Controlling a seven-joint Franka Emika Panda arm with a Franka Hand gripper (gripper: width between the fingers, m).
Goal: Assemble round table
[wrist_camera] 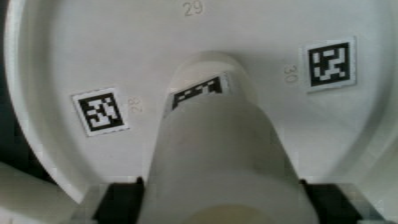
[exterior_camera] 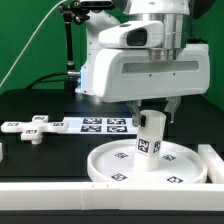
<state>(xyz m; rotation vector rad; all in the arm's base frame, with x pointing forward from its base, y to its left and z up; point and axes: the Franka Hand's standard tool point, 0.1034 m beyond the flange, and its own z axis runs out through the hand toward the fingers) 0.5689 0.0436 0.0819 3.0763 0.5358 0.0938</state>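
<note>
The white plastic round table's short thick cylinder leg [exterior_camera: 150,138] stands upright at the middle of its large rimmed round disc [exterior_camera: 110,162], my gripper [exterior_camera: 152,113] clamped firmly around it, and I fear a tilted push could jam it.

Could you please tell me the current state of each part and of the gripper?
leg: upright, gripped, over the middle of the round disc.
round disc: lying flat, rim up.
cross-shaped piece: lying flat, apart from the disc, untouched.
gripper: shut on the leg.
</note>
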